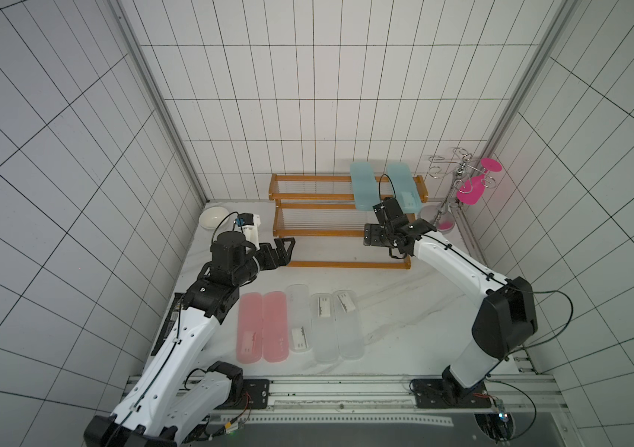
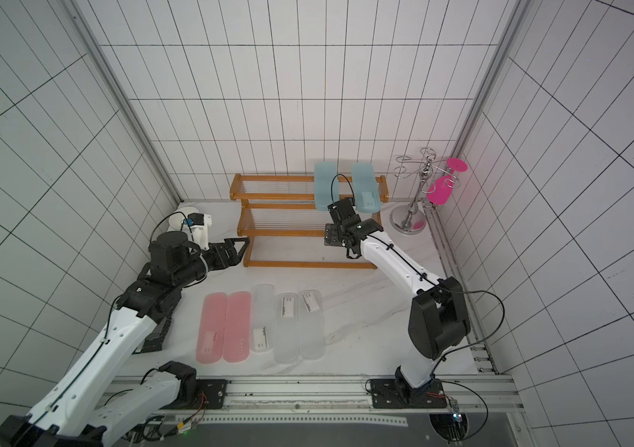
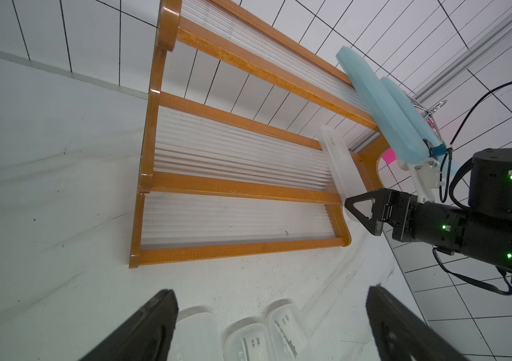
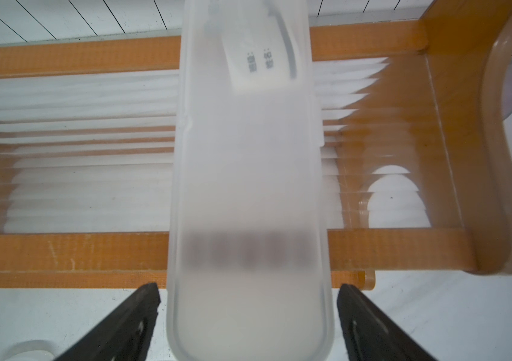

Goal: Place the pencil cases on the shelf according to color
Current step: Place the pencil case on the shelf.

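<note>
— Fingers of the right gripper are sitting nearest the wrist lens, spread wide, flanking a frosted clear pencil case without pinching it.

— Where is that case lying?

— It's lying across the clear rods on the middle tier of the shelf, toward the right end, its near end overhanging the front rail. 2 teal cases are resting on the top tier above.

— And the rest?

— 2 pink cases and 3 more frosted ones are waiting side by side on the table. The left gripper is hovering beside the shelf's left end, jaws apart and empty.

— How will they be handling?

— I'm judging them light, stiff and slick. Pinching across the narrow width near a rounded end is looking safest, gently, since thin plastic could flex or slide on those rods.
</note>
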`<act>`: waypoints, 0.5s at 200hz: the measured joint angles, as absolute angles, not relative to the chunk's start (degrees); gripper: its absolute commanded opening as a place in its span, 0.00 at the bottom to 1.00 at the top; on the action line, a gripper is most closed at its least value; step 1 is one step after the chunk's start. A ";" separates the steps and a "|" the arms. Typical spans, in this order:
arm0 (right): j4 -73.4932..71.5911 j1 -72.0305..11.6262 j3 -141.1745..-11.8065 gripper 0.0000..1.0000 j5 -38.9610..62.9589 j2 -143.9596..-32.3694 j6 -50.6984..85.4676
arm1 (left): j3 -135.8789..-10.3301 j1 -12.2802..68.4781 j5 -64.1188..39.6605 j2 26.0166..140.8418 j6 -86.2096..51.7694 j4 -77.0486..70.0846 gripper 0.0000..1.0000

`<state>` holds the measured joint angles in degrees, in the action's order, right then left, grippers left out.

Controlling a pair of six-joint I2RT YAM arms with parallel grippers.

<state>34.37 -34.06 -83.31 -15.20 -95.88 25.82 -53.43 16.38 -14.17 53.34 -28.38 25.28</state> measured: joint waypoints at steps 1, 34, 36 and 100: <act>34.39 -34.06 -83.31 0.94 -15.20 -95.85 25.87 | -53.32 16.38 -14.22 53.19 -28.49 25.28 0.99; 35.03 -34.22 -81.47 0.97 -15.16 -90.91 27.55 | -51.03 16.38 -14.24 47.97 -30.33 28.18 0.99; 35.18 -34.26 -81.34 0.97 -15.16 -90.48 27.62 | -50.94 16.38 -14.24 47.68 -30.50 28.45 0.98; 40.58 -39.62 -73.19 0.98 -16.84 -76.27 31.83 | -47.40 16.38 -14.41 41.08 -34.17 35.03 0.99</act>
